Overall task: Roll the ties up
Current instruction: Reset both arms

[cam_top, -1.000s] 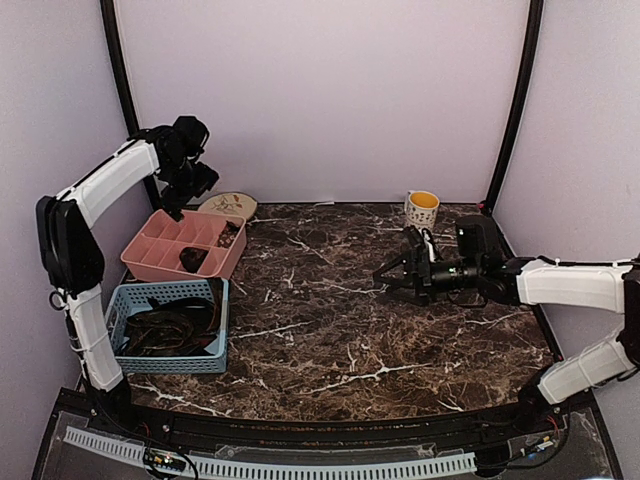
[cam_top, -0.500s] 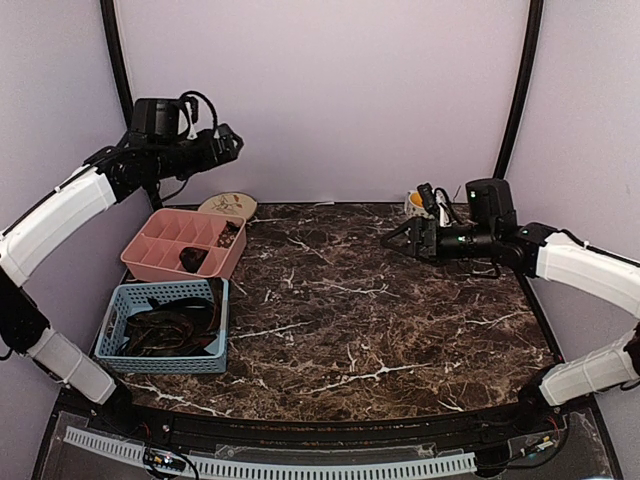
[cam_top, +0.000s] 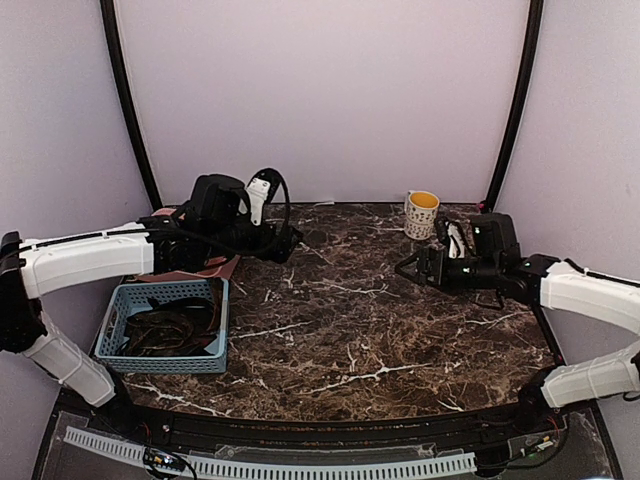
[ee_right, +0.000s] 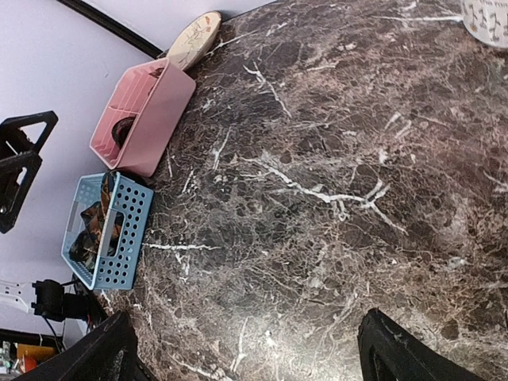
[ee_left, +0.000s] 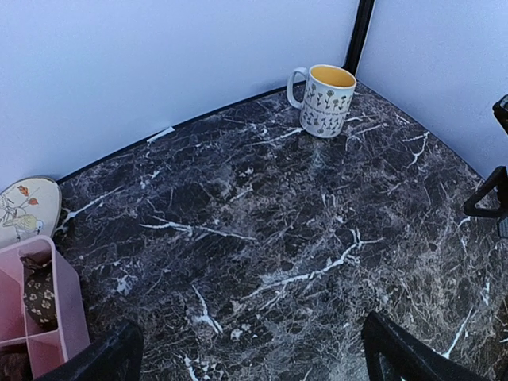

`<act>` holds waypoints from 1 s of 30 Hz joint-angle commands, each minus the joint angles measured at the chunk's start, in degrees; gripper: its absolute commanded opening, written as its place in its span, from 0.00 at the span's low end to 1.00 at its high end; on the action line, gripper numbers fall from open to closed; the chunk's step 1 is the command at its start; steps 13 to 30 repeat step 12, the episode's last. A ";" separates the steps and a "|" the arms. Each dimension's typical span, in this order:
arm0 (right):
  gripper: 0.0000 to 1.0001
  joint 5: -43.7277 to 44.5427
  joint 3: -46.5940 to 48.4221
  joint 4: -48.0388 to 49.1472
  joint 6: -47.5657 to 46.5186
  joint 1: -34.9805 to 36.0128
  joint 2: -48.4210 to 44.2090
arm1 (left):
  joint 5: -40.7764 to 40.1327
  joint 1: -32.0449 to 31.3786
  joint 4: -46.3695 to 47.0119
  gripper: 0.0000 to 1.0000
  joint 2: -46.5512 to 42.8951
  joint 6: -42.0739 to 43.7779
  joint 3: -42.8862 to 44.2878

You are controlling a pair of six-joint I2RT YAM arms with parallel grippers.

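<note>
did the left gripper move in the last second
Yes. The left gripper has swung down and right, from above the pink tray out over the table, closer to the mug.

Robot lab test cell. Dark marble-look table (cam_top: 340,330) boxed in by plain pale wall panels (cam_top: 320,100) with black corner posts (cam_top: 515,100). Two white-and-black robot arms, left arm (cam_top: 90,258) and right arm (cam_top: 590,295), bolted at the table's near edge, with a slotted white cable duct (cam_top: 270,468) running along that edge. Staged household props: mug (cam_top: 421,213) near the far right corner, pink divider tray (ee_right: 151,119) and blue basket (cam_top: 115,355) of ties (cam_top: 165,325) at the left edge.
</note>
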 commanded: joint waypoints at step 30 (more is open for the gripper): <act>0.97 2.59 -8.93 12.24 4.83 -0.21 0.25 | -5.09 -1.24 8.16 0.99 2.60 -5.76 -7.05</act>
